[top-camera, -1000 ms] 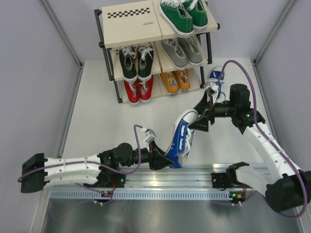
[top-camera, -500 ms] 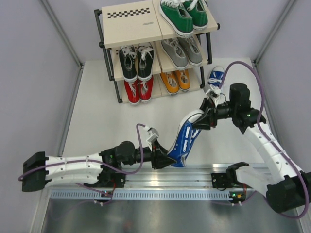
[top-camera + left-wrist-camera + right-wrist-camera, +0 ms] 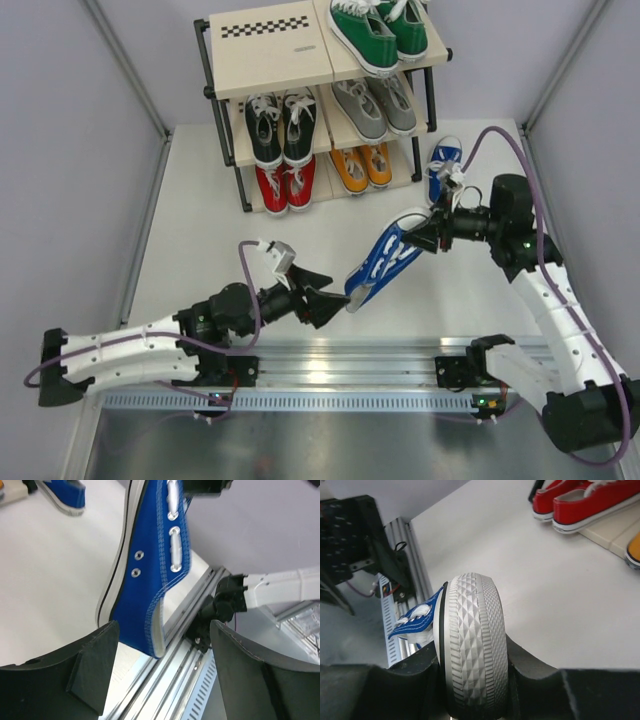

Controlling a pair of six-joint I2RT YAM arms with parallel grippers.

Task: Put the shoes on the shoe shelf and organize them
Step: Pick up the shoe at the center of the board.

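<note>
A blue shoe (image 3: pixel 383 262) hangs tilted in mid-air over the near table, and my right gripper (image 3: pixel 425 235) is shut on its toe. In the right wrist view its ribbed grey toe sole (image 3: pixel 472 645) is pinched between both fingers of the right gripper (image 3: pixel 472 685). My left gripper (image 3: pixel 333 293) stands open just off the heel, touching nothing. In the left wrist view the heel of the blue shoe (image 3: pixel 150 570) hangs ahead of the open left gripper (image 3: pixel 164 627). The other blue shoe (image 3: pixel 440 168) lies on the table right of the shoe shelf (image 3: pixel 265 55).
Green shoes (image 3: pixel 380 30) sit on the shelf's top right, with black (image 3: pixel 280 125) and grey (image 3: pixel 375 105) pairs on the middle board. Red (image 3: pixel 285 185) and orange (image 3: pixel 362 167) pairs are on the bottom. A metal rail (image 3: pixel 330 365) runs along the near edge.
The right gripper shut on the shoe's toe. The left gripper then opened, let go of the heel and rose. The shoe now hangs from the right gripper alone, slightly further right.
</note>
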